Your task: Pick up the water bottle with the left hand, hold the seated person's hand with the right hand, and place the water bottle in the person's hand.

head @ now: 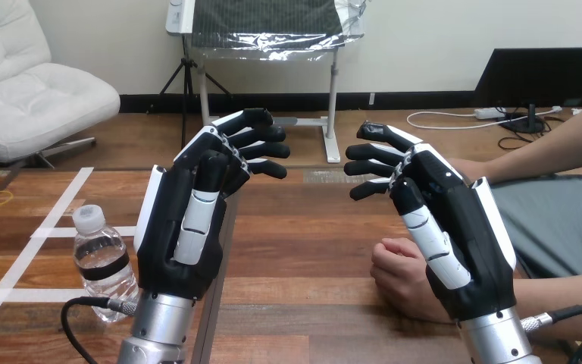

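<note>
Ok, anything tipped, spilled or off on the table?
Nothing stands out. The water bottle stands upright, capped, beside the left hand. The person's hand rests on the table by the right hand; both robot hands are open.

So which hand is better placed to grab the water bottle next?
Left. The water bottle stands upright on the table right beside the left hand, at its outer side. The right hand is across the table, by the person's hand. Both hands are open and hold nothing.

The right hand [455, 235] hides part of the person's hand [395, 267] behind it
</note>
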You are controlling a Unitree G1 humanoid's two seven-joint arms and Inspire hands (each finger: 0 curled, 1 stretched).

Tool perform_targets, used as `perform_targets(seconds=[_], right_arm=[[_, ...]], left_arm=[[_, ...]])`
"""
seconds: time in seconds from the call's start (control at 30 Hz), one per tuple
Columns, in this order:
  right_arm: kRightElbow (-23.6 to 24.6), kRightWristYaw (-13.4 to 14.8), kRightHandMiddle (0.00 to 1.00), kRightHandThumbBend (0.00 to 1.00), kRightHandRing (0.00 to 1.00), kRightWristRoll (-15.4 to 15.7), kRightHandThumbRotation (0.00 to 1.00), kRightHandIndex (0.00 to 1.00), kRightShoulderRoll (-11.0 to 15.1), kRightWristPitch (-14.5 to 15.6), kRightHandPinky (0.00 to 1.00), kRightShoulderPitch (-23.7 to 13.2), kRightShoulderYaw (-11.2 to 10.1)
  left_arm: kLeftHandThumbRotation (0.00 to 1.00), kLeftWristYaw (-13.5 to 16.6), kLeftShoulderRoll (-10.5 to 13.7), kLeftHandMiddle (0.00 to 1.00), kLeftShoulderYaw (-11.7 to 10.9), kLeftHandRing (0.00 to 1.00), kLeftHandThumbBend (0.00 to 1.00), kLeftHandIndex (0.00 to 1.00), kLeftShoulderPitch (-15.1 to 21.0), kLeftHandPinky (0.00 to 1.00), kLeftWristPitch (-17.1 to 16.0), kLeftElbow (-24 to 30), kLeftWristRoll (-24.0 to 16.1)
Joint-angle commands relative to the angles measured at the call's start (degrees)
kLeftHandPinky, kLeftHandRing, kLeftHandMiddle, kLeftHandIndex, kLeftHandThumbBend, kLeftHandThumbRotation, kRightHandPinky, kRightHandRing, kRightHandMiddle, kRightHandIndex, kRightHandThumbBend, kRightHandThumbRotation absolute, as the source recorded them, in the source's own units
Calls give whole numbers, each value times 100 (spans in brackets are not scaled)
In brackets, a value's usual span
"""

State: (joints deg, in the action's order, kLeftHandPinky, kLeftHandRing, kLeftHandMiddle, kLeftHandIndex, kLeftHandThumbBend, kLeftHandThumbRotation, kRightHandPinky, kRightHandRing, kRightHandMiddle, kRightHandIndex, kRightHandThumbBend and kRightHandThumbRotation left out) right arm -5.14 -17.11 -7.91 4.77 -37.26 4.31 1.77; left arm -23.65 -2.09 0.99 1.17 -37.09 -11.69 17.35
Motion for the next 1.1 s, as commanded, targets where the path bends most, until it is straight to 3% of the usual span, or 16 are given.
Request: perform_targets(seconds=[0.0, 0.8, 1.07], right_arm=[[161, 36, 74, 52, 70, -15, 73, 79, -8, -74, 57, -223, -32], [155, 42, 74, 52, 70, 22, 73, 79, 4, -94, 57, -205, -37], [151, 15, 74, 52, 70, -24, 73, 79, -3, -90, 57, -202, -23]], left_arm=[[82, 18, 2, 68, -22, 65, 61, 69, 317, 56, -52, 129, -39], [83, 38, -8, 67, -16, 65, 63, 69, 294, 56, -49, 105, -39], [89, 107, -13, 68, -101, 66, 69, 69, 350, 57, -66, 43, -23]])
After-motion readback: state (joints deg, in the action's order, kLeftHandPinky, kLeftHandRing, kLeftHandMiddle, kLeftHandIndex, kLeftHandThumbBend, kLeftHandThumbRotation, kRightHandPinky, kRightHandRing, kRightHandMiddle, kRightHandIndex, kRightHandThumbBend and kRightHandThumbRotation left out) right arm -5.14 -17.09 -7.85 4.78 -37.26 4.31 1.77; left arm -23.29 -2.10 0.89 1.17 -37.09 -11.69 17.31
